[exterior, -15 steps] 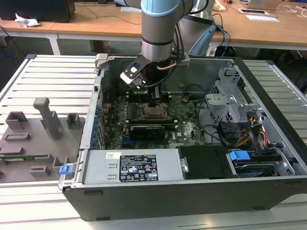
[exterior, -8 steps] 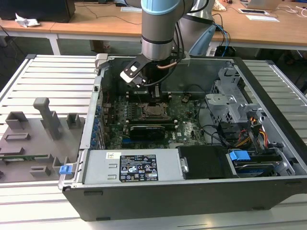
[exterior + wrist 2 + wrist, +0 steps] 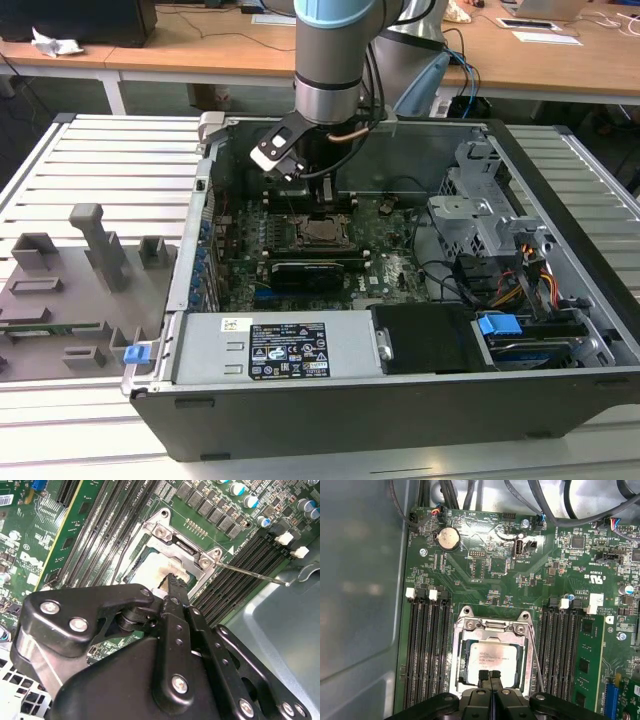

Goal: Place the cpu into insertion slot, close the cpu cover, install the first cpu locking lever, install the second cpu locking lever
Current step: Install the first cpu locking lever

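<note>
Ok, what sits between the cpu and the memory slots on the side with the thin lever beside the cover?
In the first wrist view, a side rail of the cpu cover and the thin locking lever lie between the cpu and those memory slots.

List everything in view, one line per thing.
table: 1, pale grey, slatted, under everything
case: 1, dark grey, open, on table
motherboard: 1, green, inside case
cover: 1, silvery, mid-motherboard
cpu: 1, silvery-beige, in cover's window
levers: 2, thin silvery, one beside cover, one sticking out over memory slots
memory slots: two banks, black, flanking cover
coin cell: 1, silver, on motherboard
fixtures: several, grey, on table, exterior view's left
arm: 1, grey-blue, above motherboard
gripper: 1, black, shut, over cpu
</note>
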Tool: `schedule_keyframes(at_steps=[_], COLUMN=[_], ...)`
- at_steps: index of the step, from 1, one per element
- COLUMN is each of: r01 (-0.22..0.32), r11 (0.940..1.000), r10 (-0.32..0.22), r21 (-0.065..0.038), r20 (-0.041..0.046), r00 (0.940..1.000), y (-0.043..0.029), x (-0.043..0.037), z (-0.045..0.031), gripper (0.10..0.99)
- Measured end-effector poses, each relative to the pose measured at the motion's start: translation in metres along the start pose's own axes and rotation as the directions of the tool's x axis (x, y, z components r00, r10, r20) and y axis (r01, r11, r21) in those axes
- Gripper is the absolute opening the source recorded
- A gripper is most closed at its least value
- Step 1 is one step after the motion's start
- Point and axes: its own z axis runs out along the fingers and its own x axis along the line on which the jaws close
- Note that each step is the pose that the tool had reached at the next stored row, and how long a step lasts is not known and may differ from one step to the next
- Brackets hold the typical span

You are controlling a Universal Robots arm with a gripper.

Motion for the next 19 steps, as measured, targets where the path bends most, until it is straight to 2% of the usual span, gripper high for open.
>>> schedule_keyframes(at_steps=[11, 19], r01=[0.0, 0.0], r11=[1.0, 1.0], r10=[0.0, 0.0], r21=[0.0, 0.0], r20=[0.0001, 0.0004], r00=[1.0, 1.0], y=[0.0001, 0.0003], x=[0.0001, 0.0004], z=[-0.0057, -0.0223], gripper=[0.106, 0.106])
